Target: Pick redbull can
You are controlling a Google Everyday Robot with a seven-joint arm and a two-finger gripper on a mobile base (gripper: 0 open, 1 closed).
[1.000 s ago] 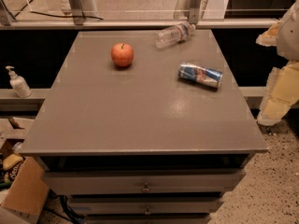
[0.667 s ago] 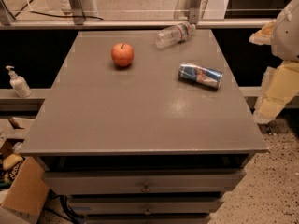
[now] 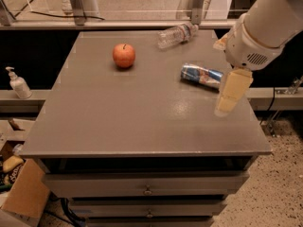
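The redbull can point(image 3: 200, 74), blue and silver, lies on its side on the right part of the grey table point(image 3: 118, 117). My gripper point(image 3: 219, 79) has come in from the right on a white arm and hangs over the table's right side, just right of the can. Its two cream fingers are spread apart, one above the can's right end and one point(image 3: 232, 92) below it. It holds nothing. The can's right end is partly covered by the lower finger.
A red apple point(image 3: 124, 56) sits at the back left of the table. A clear plastic water bottle point(image 3: 177, 34) lies at the back edge. A soap dispenser point(image 3: 18, 84) stands on a ledge to the left. A cardboard box point(image 3: 21, 193) is on the floor at left. Drawers point(image 3: 147, 188) are below the tabletop.
The arm and gripper have moved left from beyond the table's right edge to over the tabletop next to the can. The can, apple and bottle have not moved.
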